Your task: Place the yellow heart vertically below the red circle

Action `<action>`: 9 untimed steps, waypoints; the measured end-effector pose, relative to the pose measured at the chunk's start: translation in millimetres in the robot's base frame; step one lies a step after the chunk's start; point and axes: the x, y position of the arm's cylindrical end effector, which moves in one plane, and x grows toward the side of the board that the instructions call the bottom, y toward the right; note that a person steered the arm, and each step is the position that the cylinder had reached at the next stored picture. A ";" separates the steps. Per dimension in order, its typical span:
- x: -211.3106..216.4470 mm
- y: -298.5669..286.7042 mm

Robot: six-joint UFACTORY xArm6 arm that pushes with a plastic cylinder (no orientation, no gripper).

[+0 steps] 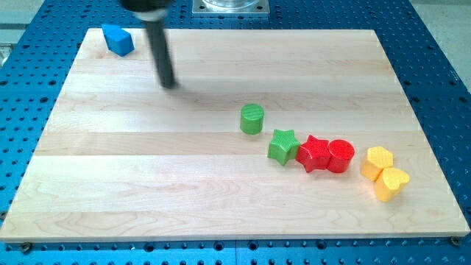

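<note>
The yellow heart (391, 183) lies near the board's right edge, touching a yellow hexagon (379, 160) just above it. The red circle (341, 155) sits to their left, touching a red star (314, 154). The heart is to the lower right of the red circle, a short gap apart. My tip (169, 83) is at the upper left of the board, far from the heart and the red circle, touching no block.
A green star (282, 146) touches the red star's left side. A green cylinder (252, 118) stands above and left of it. A blue block (118, 39) sits in the board's top left corner. The wooden board (147, 184) rests on a blue perforated table.
</note>
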 end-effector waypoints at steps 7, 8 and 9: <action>223.8 286.8; 213.6 228.9; 195.8 207.6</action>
